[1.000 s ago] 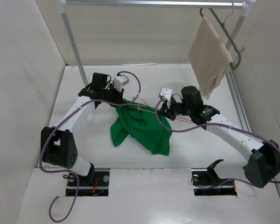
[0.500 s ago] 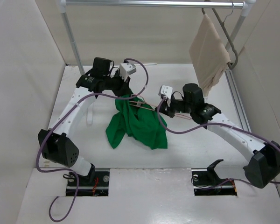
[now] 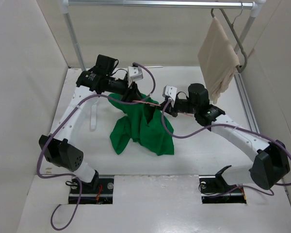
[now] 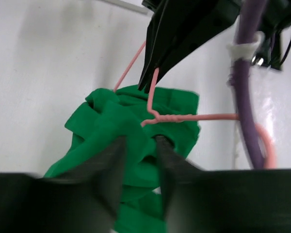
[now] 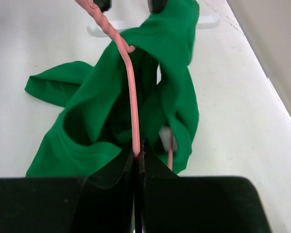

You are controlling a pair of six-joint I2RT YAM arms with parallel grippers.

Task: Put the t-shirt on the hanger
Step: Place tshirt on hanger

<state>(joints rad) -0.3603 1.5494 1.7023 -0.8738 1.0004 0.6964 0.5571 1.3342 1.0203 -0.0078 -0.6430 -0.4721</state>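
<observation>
The bright green t-shirt [image 3: 141, 127] hangs crumpled from mid-air down onto the table. My left gripper [image 3: 134, 94] is opening at a bunched fold of the t-shirt [image 4: 131, 131]. The thin pink hanger [image 3: 153, 103] runs between the two grippers, threaded into the shirt. My right gripper [image 3: 166, 108] is shut on the hanger's wire [image 5: 132, 116], its jaws pinched on it in the right wrist view. The hanger's twisted neck [image 4: 172, 117] and hook show in the left wrist view above the shirt [image 5: 106, 116].
A beige cloth [image 3: 217, 58] hangs on a grey hanger [image 3: 237, 34] from the metal rail [image 3: 160, 4] at the back right. The rail's upright post [image 3: 75, 41] stands at back left. A white wall closes each side.
My left gripper has risen and moved right, lifting the shirt's top off the table. The right gripper has shifted slightly left with the hanger. The shirt hangs more gathered.
</observation>
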